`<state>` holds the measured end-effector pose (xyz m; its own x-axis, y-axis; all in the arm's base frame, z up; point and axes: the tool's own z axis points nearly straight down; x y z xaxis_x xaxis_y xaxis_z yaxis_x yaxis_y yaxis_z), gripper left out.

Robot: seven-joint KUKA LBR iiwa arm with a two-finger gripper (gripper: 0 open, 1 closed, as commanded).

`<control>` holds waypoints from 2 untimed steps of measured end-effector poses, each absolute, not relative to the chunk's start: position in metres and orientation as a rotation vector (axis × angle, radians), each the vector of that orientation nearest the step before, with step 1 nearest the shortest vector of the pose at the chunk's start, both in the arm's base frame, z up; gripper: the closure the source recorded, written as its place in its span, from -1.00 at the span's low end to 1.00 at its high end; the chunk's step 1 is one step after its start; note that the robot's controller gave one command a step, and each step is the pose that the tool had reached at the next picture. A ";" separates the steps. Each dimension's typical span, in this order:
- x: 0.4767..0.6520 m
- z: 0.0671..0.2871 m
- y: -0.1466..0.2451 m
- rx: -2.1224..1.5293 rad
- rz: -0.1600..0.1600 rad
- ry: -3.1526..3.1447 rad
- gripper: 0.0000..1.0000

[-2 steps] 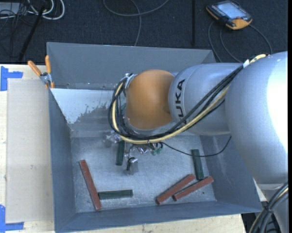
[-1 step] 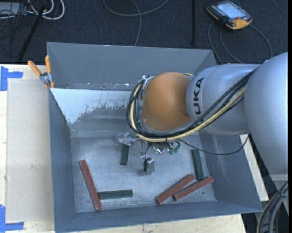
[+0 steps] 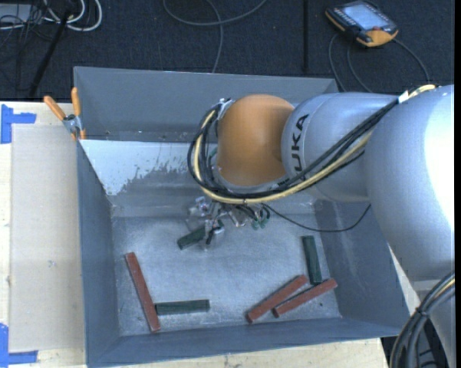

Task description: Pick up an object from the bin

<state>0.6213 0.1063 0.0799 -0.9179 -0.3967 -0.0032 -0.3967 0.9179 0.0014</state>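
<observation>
My gripper (image 3: 208, 222) hangs below the orange wrist cover, over the back middle of the bin floor. A short dark green bar (image 3: 189, 241) lies tilted right at its lower tip, one end under the gripper. Whether that bar is held or only lies beneath cannot be made out. The other bars lie well away, toward the front of the bin.
A long red-brown bar (image 3: 142, 291) lies at the front left with a dark green bar (image 3: 182, 307) beside its lower end. Two red-brown bars (image 3: 276, 299) (image 3: 305, 297) lie side by side at the front right. Behind them lies another dark green bar (image 3: 312, 259).
</observation>
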 end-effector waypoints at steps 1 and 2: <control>0.621 0.080 0.106 -0.634 0.003 3.074 1.00; 0.583 0.220 0.076 -0.699 0.001 3.061 1.00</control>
